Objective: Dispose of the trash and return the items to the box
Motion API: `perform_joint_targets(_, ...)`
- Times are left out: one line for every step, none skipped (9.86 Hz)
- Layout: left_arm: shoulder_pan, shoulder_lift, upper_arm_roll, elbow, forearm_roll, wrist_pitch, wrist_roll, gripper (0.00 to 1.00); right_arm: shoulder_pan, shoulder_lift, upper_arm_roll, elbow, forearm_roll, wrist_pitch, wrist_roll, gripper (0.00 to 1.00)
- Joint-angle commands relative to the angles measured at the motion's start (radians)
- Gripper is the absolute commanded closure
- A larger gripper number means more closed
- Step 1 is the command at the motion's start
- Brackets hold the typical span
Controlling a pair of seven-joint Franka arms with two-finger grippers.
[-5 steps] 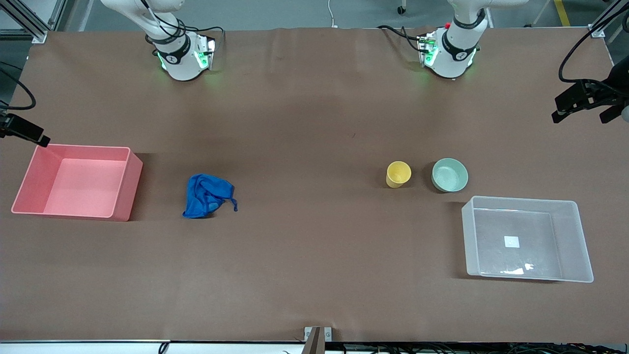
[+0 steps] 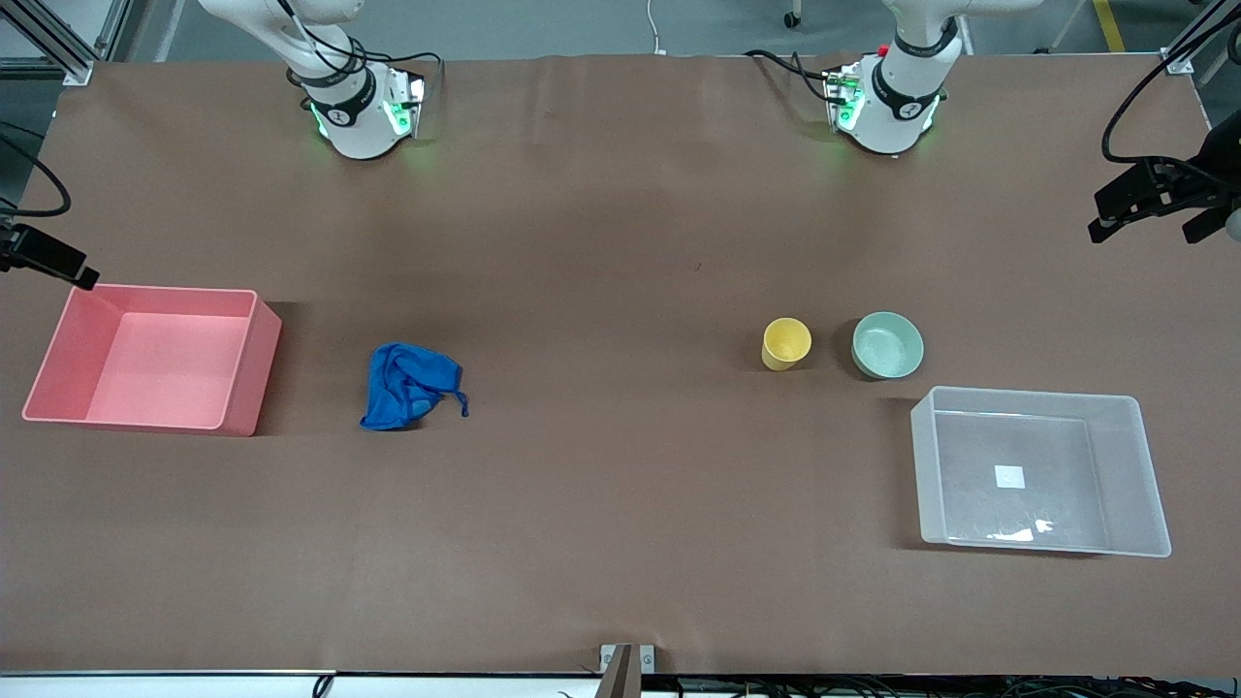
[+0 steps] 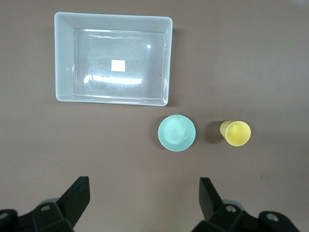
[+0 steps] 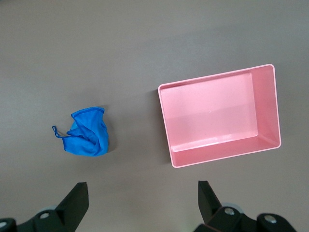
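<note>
The blue rag (image 2: 408, 386) lies crumpled on the brown counter (image 2: 601, 291), near the pink bin (image 2: 247, 373) at the right arm's end and apart from it. The yellow cup (image 2: 786, 343) stands upright just beside the mint bowl (image 2: 887, 345), the two apart, toward the left arm's end. The clear box (image 2: 1134, 475) sits nearer the front camera than the bowl, with only a white label (image 2: 1009, 476) on its floor.

The left hand (image 3: 145, 198) hangs high over the counter above the bowl and cup, its fingers (image 3: 77, 195) spread wide and holding nothing. The right hand (image 4: 142, 200) hangs high over the counter above the rag and pink bin, fingers (image 4: 77, 198) also spread wide and holding nothing.
</note>
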State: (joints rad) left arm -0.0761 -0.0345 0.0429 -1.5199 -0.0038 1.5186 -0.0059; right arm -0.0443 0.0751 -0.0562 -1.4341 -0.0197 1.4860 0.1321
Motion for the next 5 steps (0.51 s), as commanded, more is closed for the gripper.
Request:
perform_joint_targets(-0.001,-0.007,-0.001,-0.049,-0.012,-0.003,-0.009,0.00,0.012,-0.031,0.009,-0.016,0.014,0.005,-0.002,0.00)
perform_joint_targets(-0.001,-0.010,-0.003,-0.084,-0.013,0.012,0.006,0.00,0.038,-0.018,0.010,-0.028,0.015,0.019,-0.003,0.00)
perform_joint_targets(-0.002,-0.011,-0.006,-0.120,-0.013,0.023,0.001,0.00,0.081,0.027,0.010,-0.029,0.018,0.060,0.000,0.00)
perform_joint_targets(-0.001,-0.031,-0.009,-0.197,-0.015,0.084,0.001,0.00,0.116,0.070,0.010,-0.048,0.018,0.109,0.003,0.00)
perform_joint_targets(0.001,-0.060,-0.008,-0.303,-0.036,0.166,0.001,0.00,0.132,0.098,0.012,-0.096,0.018,0.184,0.003,0.00)
